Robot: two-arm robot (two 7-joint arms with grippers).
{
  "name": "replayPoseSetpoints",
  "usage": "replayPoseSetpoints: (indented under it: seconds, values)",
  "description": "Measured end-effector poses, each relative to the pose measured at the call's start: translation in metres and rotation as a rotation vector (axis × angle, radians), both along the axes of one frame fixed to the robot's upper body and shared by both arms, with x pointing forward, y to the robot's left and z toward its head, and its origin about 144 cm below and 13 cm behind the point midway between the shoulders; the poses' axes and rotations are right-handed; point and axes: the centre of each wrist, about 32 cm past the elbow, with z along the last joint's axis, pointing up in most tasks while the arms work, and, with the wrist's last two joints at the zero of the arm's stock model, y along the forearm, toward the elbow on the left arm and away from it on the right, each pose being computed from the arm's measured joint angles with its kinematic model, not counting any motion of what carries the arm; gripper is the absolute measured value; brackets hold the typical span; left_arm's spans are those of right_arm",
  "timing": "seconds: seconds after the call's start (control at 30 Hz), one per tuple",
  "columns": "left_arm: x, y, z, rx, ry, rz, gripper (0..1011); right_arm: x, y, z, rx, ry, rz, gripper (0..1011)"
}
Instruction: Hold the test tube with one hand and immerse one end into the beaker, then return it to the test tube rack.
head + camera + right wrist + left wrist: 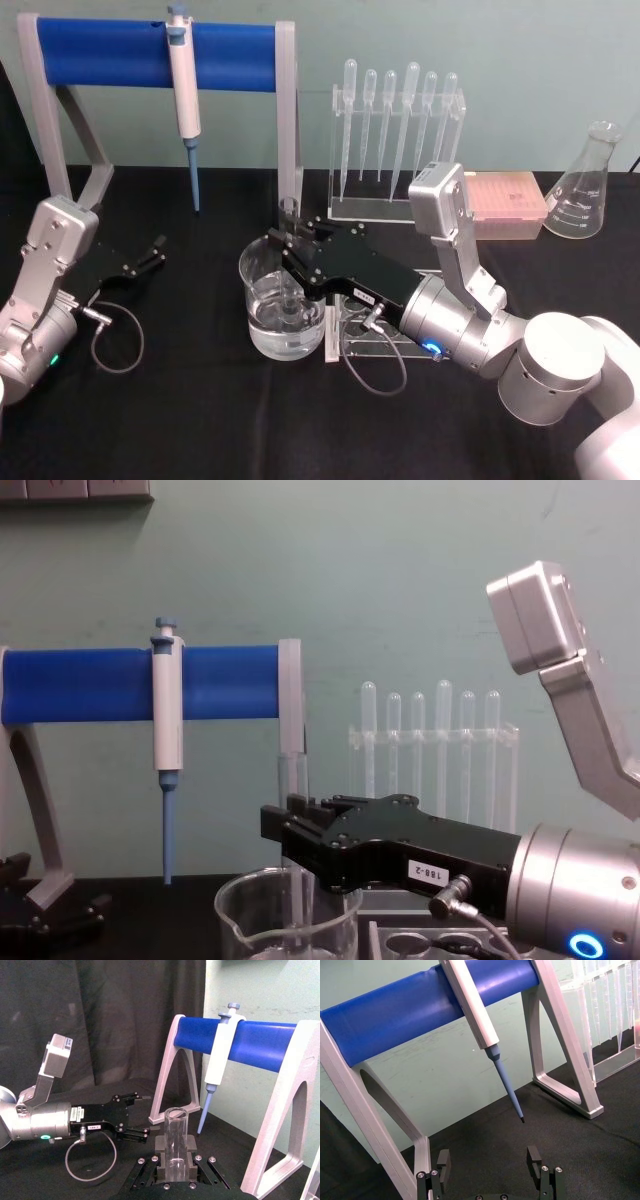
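The test tube (289, 212) stands upright, and my right gripper (288, 243) is shut on its upper part. Its lower end reaches down inside the beaker (262, 300), into the clear liquid there. In the chest view the tube (289, 780) rises behind the black right gripper (290, 835) above the beaker's rim (240, 900). The right wrist view shows the tube (176, 1130) clamped between the fingers (159, 1146). My left gripper (143, 262) is parked open at the table's left, also seen open in the left wrist view (489, 1160).
A blue-bar stand (110, 52) with a white-and-blue pipettor (184, 90) stands at the back left. A clear rack of plastic pipettes (397, 140), a pink box (505, 200) and a conical flask (585, 190) line the back right. A rack (385, 340) lies under my right wrist.
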Motion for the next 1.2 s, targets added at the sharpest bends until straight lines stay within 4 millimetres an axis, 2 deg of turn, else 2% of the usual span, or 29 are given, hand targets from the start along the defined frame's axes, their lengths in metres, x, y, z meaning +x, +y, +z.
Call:
replayPoseSetpoints:
  seconds: [1.2]
  values:
    - [0.0000,0.0000,0.0000,0.000,0.000,0.000,1000,0.0000,0.0000,0.0000,0.000,0.000,0.000,224]
